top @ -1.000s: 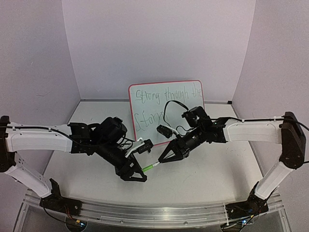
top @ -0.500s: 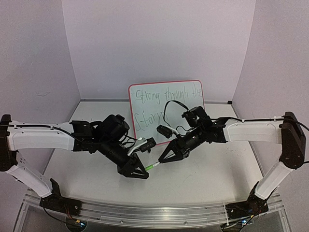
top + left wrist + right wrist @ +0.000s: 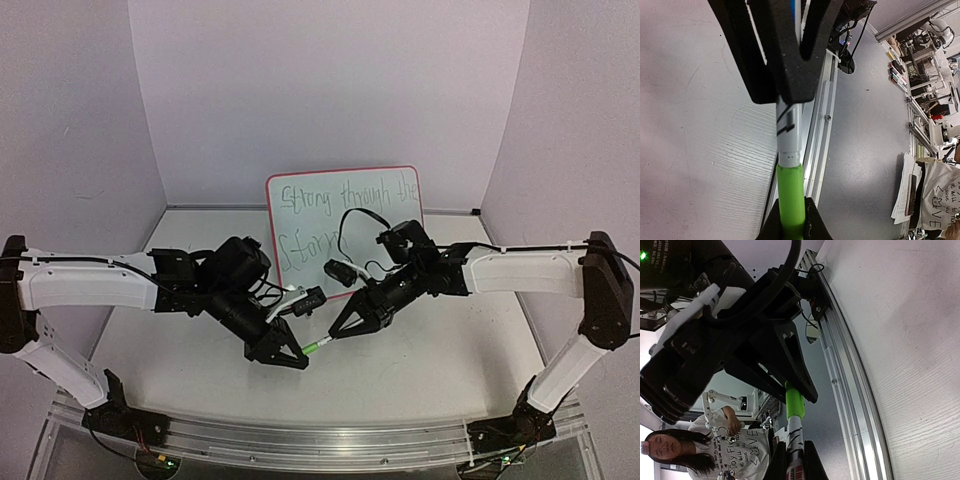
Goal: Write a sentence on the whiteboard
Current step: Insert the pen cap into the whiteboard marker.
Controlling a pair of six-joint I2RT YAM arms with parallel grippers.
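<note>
Just in front of the whiteboard, left gripper is clamped tight on the marker by its green cap, and right gripper is squeezing the barrel.

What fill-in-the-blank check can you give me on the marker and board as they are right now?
1. The left pincer is shut on the marker's ___ cap.
2. The right pincer grips the marker's ___ barrel.
3. The whiteboard stands upright behind both arms, with ___ lines of green writing on it.

Missing words: green; white; two.
</note>
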